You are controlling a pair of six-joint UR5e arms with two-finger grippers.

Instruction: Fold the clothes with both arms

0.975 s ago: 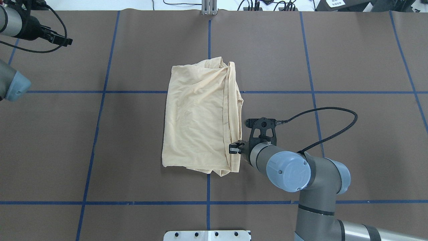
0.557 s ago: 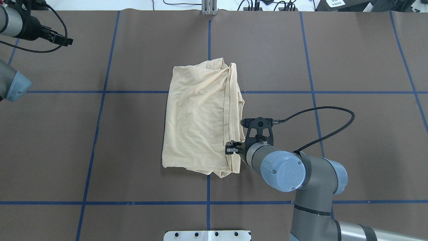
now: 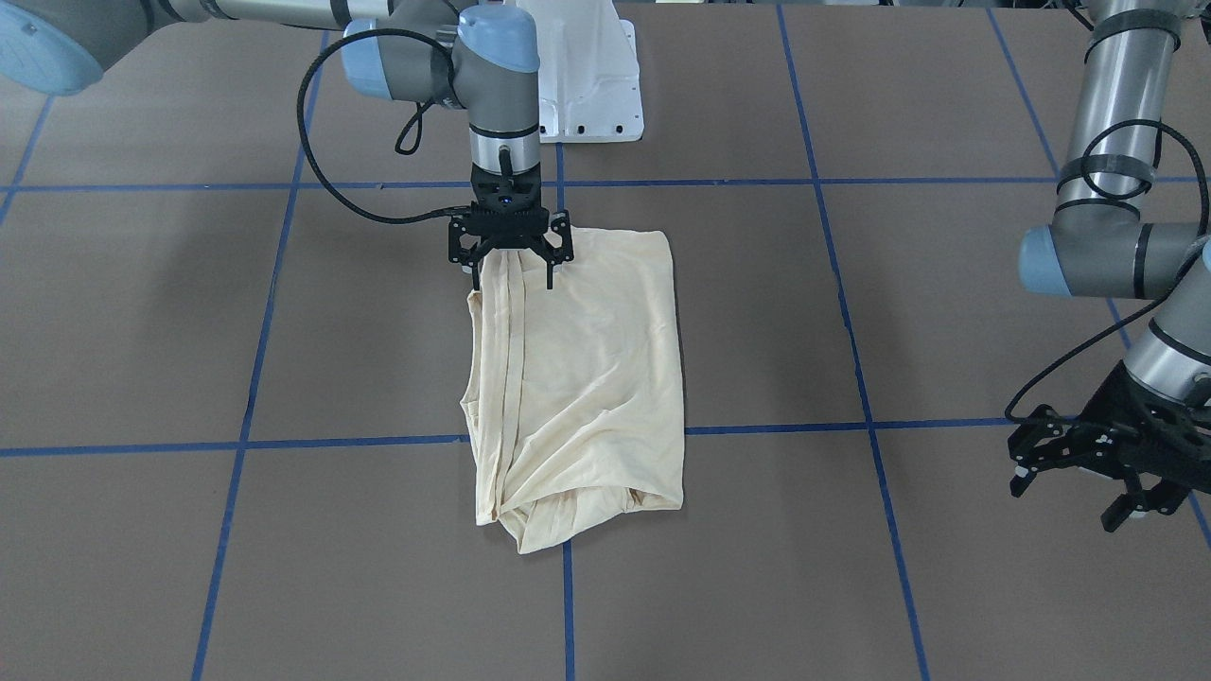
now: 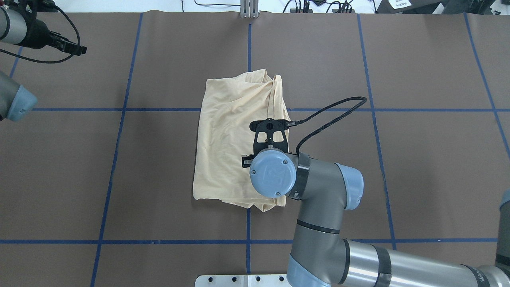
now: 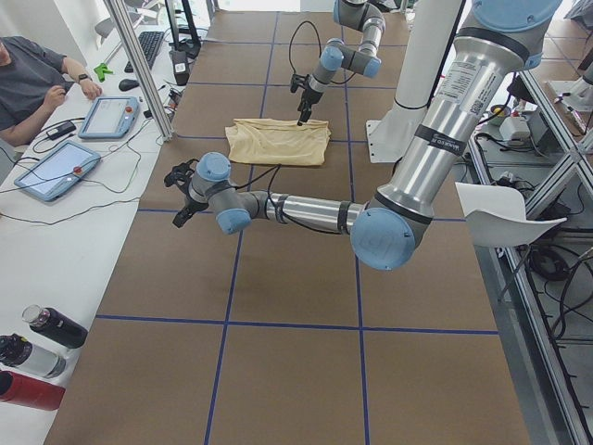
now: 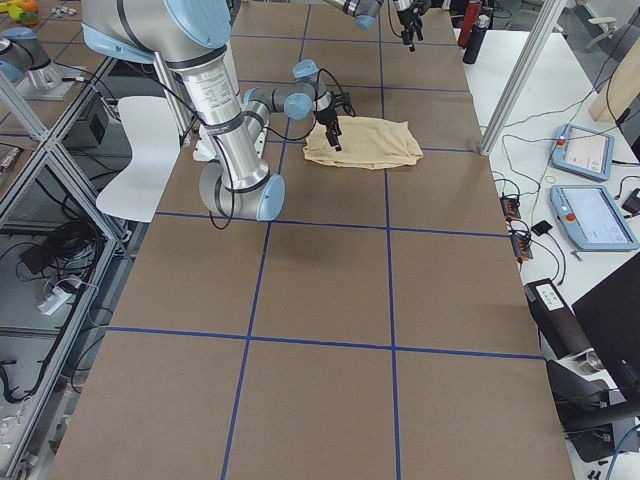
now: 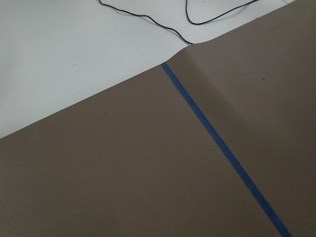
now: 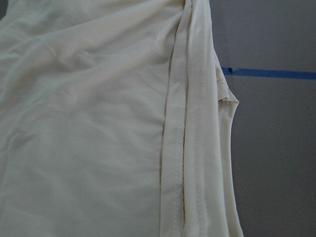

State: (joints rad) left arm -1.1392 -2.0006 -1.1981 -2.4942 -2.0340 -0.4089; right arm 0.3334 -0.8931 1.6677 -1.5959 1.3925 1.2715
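Observation:
The clothes are one pale cream shirt, folded into a long rectangle at the table's middle, with no print showing. It also shows from the front and fills the right wrist view, where stacked hem edges run lengthwise. My right gripper points down at a tilt over the shirt's end nearest the robot. It is open, its fingers astride those hem edges. I cannot tell whether they touch the cloth. My left gripper hovers open far off at the table's left side, holding nothing.
Blue tape lines cross the brown table cover. The white robot base plate stands just behind the shirt. A person sits at tablets beyond the table's far side, with bottles on that bench.
My right arm has swung left from beside the shirt's right edge to over it, the wrist now pointing down at a tilt. The shirt and the left arm have stayed put.

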